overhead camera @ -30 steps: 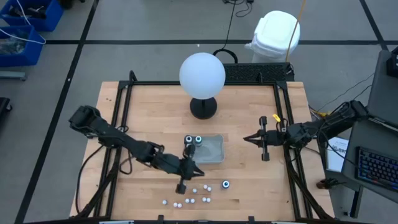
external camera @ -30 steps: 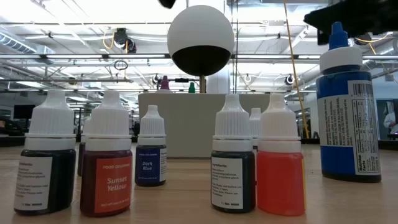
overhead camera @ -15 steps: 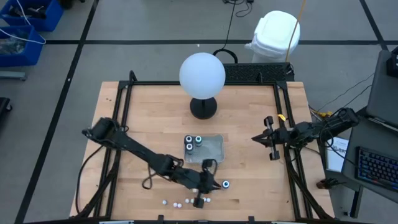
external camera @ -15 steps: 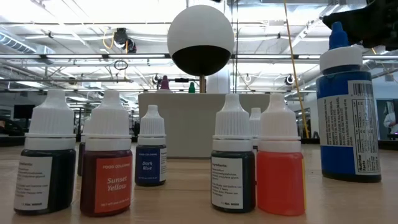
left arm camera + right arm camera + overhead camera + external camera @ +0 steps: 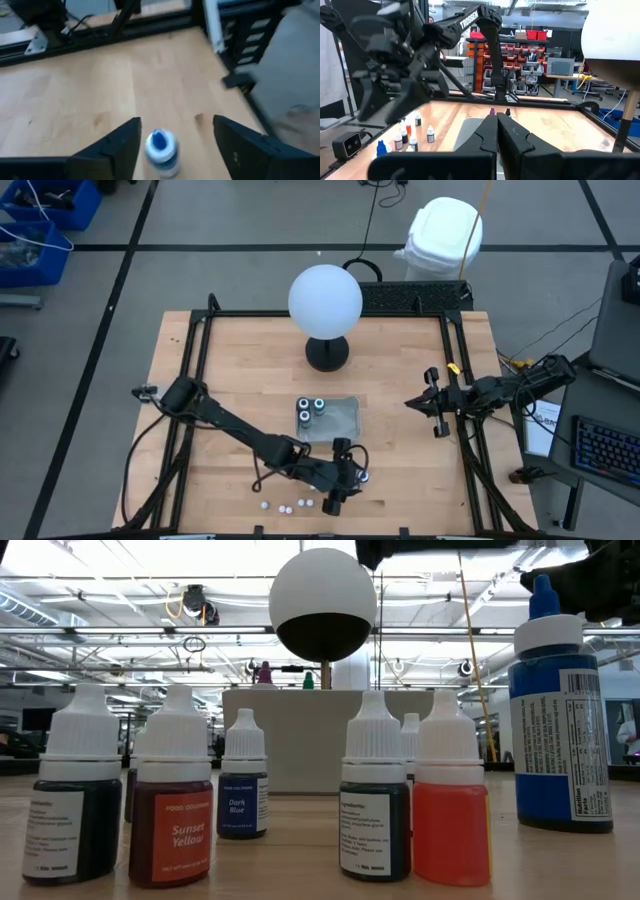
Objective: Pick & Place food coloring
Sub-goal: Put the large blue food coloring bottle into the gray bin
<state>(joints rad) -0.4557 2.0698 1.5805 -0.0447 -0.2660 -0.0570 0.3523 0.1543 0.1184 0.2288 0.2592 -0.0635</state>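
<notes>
Spread apart, the left claw (image 5: 175, 137) hangs over the near edge of the table with a blue-capped bottle (image 5: 161, 150) standing between its two fingers (image 5: 120, 145), neither one touching it yet as far as I can see. From above, that left claw (image 5: 345, 477) sits just near of the clear tray (image 5: 345, 420), and the bottle under it is mostly covered by the arm.

To do this grab well, I'd say the claw should come straight down so the cap stays centred in the gap, then close on the bottle's body rather than the narrow tip, gently enough not to knock it over. It stands upright now, and a nudge from one finger first would likely tip it.

Further out, three dark bottles with pale tops (image 5: 311, 409) already stand in the tray's left end. A loose row of small white-topped bottles (image 5: 285, 507) waits on the wood to the left of the claw, near the table's front edge; from table height they show as a line of little dropper bottles (image 5: 172, 800) with the big blue one (image 5: 560, 720) at the right.

Over on the right side, the right claw (image 5: 430, 404) waits, fingers pressed together and holding nothing. At the far side stands the white globe lamp (image 5: 325, 300).
</notes>
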